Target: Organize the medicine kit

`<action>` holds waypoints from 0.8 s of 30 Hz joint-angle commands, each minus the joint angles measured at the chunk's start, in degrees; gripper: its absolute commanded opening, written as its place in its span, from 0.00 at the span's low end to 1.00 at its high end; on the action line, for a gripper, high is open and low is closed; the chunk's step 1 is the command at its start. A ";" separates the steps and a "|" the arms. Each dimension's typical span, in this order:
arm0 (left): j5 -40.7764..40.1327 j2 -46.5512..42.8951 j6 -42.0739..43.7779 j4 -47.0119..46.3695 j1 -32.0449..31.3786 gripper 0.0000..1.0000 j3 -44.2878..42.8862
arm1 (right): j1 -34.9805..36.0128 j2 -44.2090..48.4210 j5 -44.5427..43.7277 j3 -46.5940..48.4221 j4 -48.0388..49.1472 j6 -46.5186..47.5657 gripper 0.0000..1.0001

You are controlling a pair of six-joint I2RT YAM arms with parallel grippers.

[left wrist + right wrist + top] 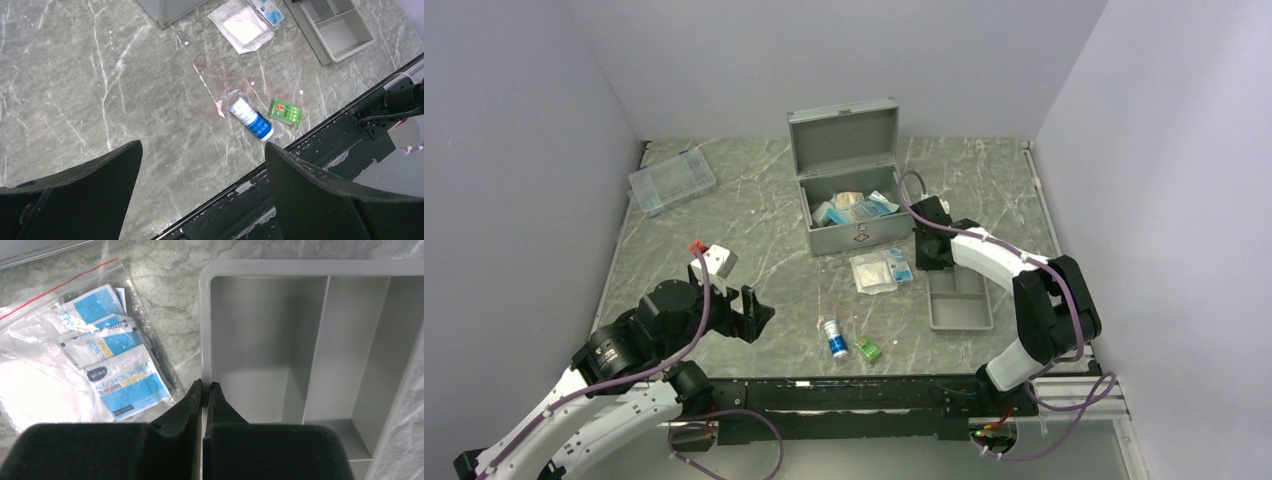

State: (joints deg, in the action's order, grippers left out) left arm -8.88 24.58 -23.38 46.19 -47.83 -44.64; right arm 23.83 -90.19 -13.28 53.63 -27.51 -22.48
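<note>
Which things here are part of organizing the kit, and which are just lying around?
Job: medicine kit, lid open; blue-white bottle; green box; alcohol wipes bag; white pouch; grey divided tray.
Probably idle: clear compartment box, far left, apart from the rest.

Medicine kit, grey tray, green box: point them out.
medicine kit (pixel 834 240), top view, front wall.
grey tray (pixel 265 267), right wrist view, far rim.
green box (pixel 285 111), left wrist view, top face.
</note>
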 commanded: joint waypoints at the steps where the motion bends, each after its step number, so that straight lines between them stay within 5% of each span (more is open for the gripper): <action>1: -0.44 0.21 0.09 -1.14 -0.15 1.00 -0.36 | -0.01 6.54 -2.38 2.33 -3.22 0.41 0.00; 7: -1.16 -0.52 -0.09 -0.96 -0.24 0.99 -0.49 | 5.04 14.97 -5.34 6.81 -8.35 2.17 0.00; 14: -3.00 -2.83 -0.75 -0.52 -0.19 0.99 -0.77 | 21.09 17.02 -12.93 12.94 -13.69 6.20 0.00; 24: -13.42 -12.74 -4.87 2.92 -0.20 0.99 -1.62 | 36.79 18.91 -3.98 13.63 -7.20 20.75 0.00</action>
State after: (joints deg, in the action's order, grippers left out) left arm -15.44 15.59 -25.34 48.07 -47.83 -44.66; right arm 56.29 -73.17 -20.34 64.99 -38.54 -10.26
